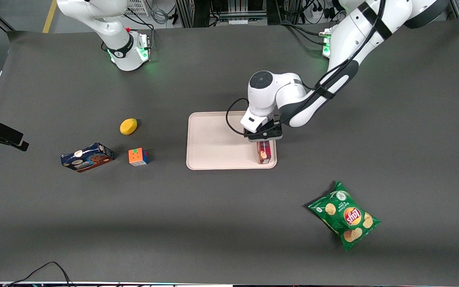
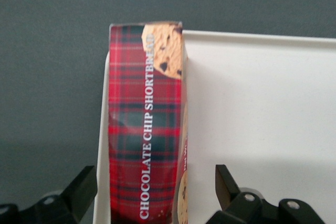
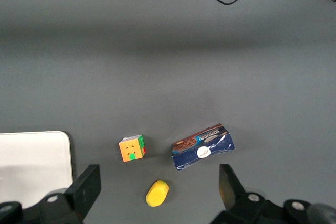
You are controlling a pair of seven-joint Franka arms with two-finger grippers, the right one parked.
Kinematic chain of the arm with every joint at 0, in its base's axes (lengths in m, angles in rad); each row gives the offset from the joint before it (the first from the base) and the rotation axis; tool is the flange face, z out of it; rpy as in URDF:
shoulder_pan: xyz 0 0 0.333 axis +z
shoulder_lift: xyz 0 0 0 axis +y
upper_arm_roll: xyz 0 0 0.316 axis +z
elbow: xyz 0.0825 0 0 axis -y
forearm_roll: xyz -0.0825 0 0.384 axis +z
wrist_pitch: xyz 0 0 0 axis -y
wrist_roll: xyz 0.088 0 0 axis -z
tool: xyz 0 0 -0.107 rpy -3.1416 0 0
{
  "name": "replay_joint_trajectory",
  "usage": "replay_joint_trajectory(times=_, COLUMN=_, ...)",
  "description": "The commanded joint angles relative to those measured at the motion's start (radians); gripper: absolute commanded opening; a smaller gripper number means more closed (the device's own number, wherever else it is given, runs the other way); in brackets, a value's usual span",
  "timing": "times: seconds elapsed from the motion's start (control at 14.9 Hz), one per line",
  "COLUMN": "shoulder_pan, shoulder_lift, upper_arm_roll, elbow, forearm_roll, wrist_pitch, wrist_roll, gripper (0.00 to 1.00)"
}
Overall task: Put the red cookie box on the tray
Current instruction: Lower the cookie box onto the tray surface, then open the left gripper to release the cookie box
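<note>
- The long slim dark-red tartan cardboard cookie box (image 2: 146, 124) stands on its narrow side along the rim of the large flat pale pink-beige tray (image 1: 213, 139), at the tray's end toward the working arm; its lower edge seems to sit right against the raised rim, probably because it was set down at the nearest reachable part.
- The left arm's black two-finger tool (image 1: 265, 135) sits directly above the box, its fingers (image 2: 227, 184) spread wide on either side with a clear gap to each carton face, so it has hold of nothing.
- By my reading, the box is delivered and resting on the tray by itself.
- The tool straddles the box's end farther from the front camera; the rest of the carton reaches toward that camera.
- Lifting straight up looks safest, since a sideways brush could tip the narrow carton.
</note>
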State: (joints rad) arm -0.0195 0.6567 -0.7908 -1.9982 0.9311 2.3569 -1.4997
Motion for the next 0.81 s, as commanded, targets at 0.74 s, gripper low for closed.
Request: replay_joint_trajectory(times=0.74, shoulder_pan=0.032, shoulder_lift=-0.267, upper_arm_roll=-0.025, elbow=0.626, forearm_roll=-0.514, wrist_pitch=-0.804, wrist_roll=0.844, gripper=1.0)
